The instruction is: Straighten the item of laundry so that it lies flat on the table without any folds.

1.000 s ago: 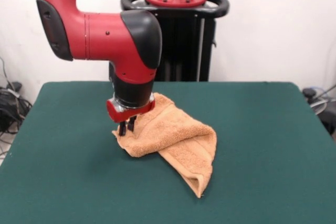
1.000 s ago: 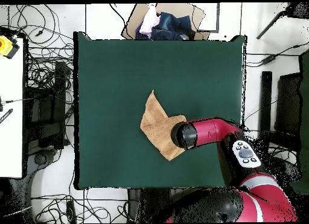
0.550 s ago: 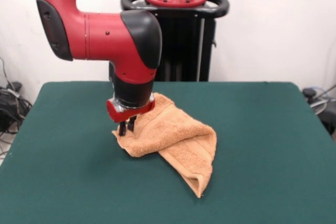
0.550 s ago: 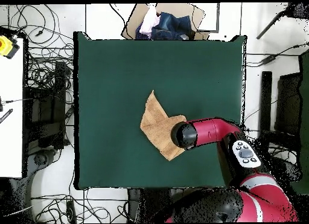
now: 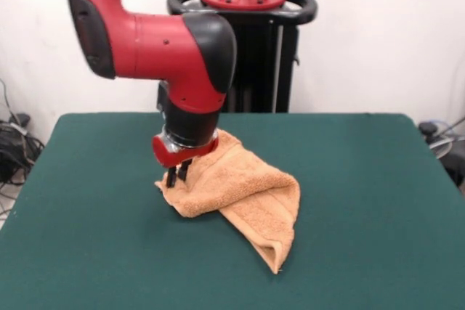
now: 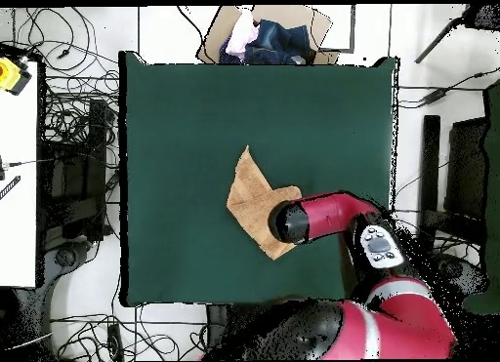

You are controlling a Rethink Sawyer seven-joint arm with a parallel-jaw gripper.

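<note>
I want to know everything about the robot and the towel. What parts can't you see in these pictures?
- Overhead view: the red and black arm hides the gripper and one corner of the folded orange-tan terry towel.
- Front view: whether the gripper pinches the towel's edge is too small to tell.
- Both views: the towel's own folds hide its underside; no tag shows.
- Front view: the picture's bottom edge cuts off the dark green felt table.

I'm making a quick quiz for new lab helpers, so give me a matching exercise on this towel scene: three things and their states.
Things:
1. towel
2. gripper
3. table

States:
A. dark green top, bearing the cloth
B. folded over itself, not yet flat
C. pointing down at the cloth's edge

Pairs: 1-B, 2-C, 3-A
</note>
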